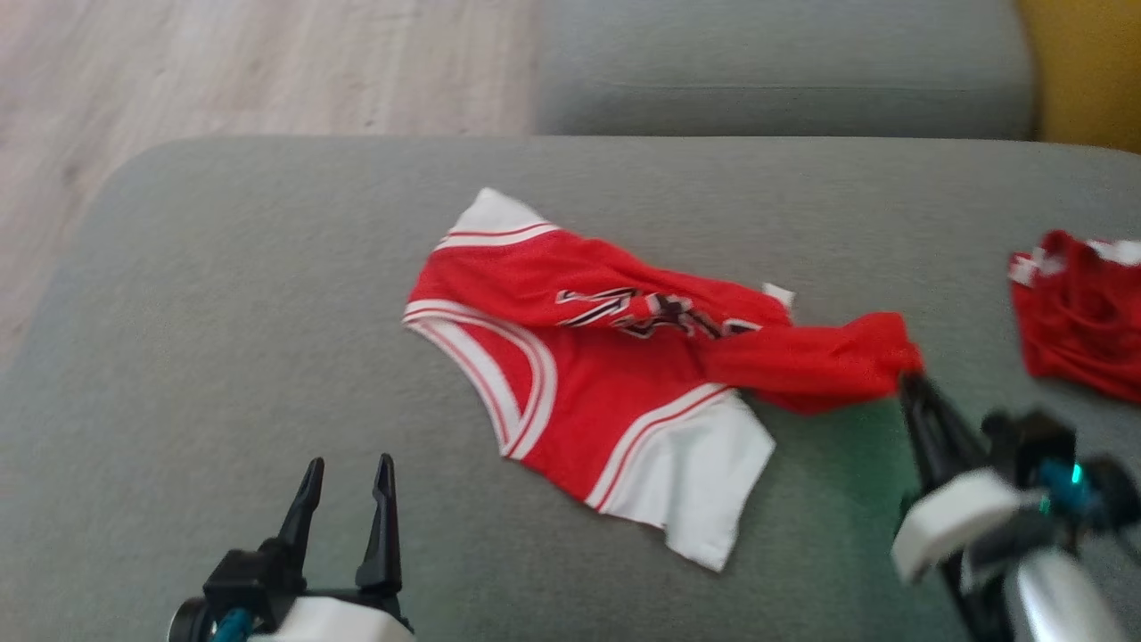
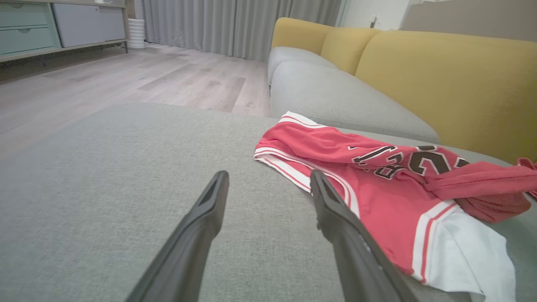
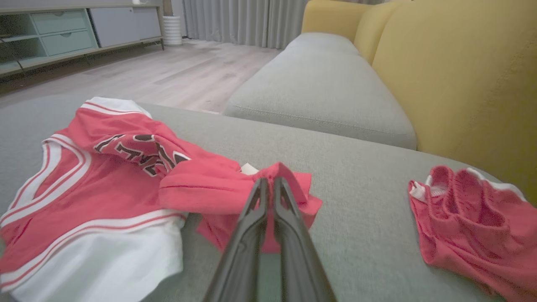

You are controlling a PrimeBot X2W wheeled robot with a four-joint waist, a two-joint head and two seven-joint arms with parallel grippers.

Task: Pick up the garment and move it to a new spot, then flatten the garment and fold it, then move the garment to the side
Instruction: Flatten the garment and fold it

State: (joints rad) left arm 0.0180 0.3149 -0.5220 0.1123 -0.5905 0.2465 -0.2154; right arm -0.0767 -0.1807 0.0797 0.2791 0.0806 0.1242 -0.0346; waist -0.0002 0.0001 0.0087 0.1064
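A red and white basketball jersey, the garment, lies rumpled on the grey sofa cushion with black lettering across it. My right gripper is shut on a bunched red corner at the garment's right end, lifted a little off the cushion. My left gripper stands open at the lower left, apart from the garment, its fingers pointing toward the white-trimmed neckline.
A second crumpled red garment lies at the far right of the cushion. Behind is another grey seat with yellow backrests. Wooden floor lies to the left, with cabinets beyond.
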